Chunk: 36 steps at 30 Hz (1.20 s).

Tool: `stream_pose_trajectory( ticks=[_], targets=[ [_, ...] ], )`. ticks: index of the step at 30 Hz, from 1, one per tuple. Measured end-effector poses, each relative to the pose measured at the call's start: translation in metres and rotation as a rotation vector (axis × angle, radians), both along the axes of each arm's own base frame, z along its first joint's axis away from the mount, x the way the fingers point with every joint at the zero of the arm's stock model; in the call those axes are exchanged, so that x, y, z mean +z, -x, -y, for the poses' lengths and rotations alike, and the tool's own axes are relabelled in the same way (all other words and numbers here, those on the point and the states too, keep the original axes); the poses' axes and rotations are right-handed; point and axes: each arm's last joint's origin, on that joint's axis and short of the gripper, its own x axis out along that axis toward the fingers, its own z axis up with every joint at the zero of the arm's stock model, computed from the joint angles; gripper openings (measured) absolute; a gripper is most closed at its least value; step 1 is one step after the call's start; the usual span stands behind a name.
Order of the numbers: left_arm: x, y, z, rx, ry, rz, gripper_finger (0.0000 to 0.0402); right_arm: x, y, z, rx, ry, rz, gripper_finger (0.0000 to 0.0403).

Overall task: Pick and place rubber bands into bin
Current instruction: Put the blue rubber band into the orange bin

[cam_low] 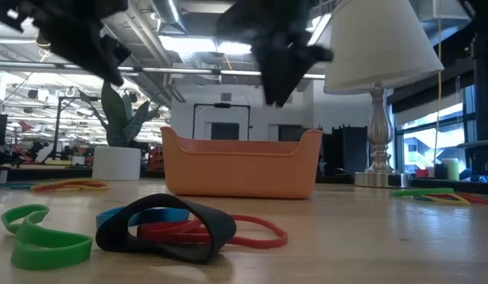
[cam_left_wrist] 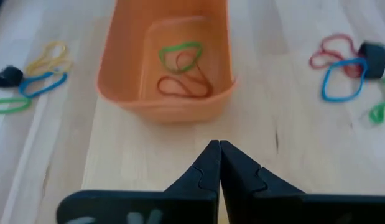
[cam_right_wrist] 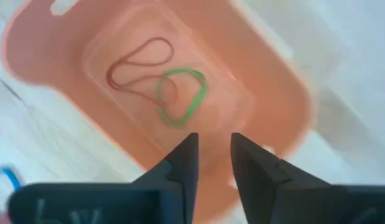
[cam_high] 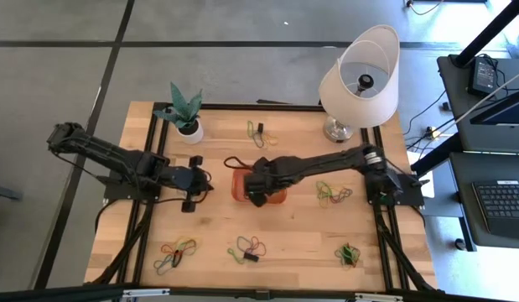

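The orange bin (cam_high: 277, 200) stands at the table's middle. A green rubber band (cam_right_wrist: 180, 93) and a red one (cam_right_wrist: 139, 62) lie on its floor; the left wrist view shows the same green band (cam_left_wrist: 180, 55) and red band (cam_left_wrist: 183, 87). My right gripper (cam_right_wrist: 214, 155) hangs over the bin (cam_right_wrist: 267, 93), pointing steeply down, open, with nothing between its fingers. My left gripper (cam_left_wrist: 219, 149) hovers shut above the bare table, left of the bin (cam_left_wrist: 167, 106). More rubber bands lie in loose clusters on the table (cam_high: 334, 193) (cam_high: 249, 249) (cam_high: 177, 252).
A white lamp (cam_high: 360, 75) stands at the far right corner and a plant in a white pot (cam_high: 188, 127) at the far left. Further band clusters lie at the far middle (cam_high: 257, 132) and near right (cam_high: 349, 254). Black and red bands (cam_low: 173, 229) lie close to the low camera.
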Motion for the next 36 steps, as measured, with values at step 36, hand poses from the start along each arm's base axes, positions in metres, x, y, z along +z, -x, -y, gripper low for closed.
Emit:
stream_pose_trajectory(
  ticks=[36],
  targets=[
    [-0.029,-0.154,0.135,-0.095,-0.073,-0.340,0.0007,-0.048,0.260,-0.016,0.389,-0.130,0.553,0.0016]
  ],
)
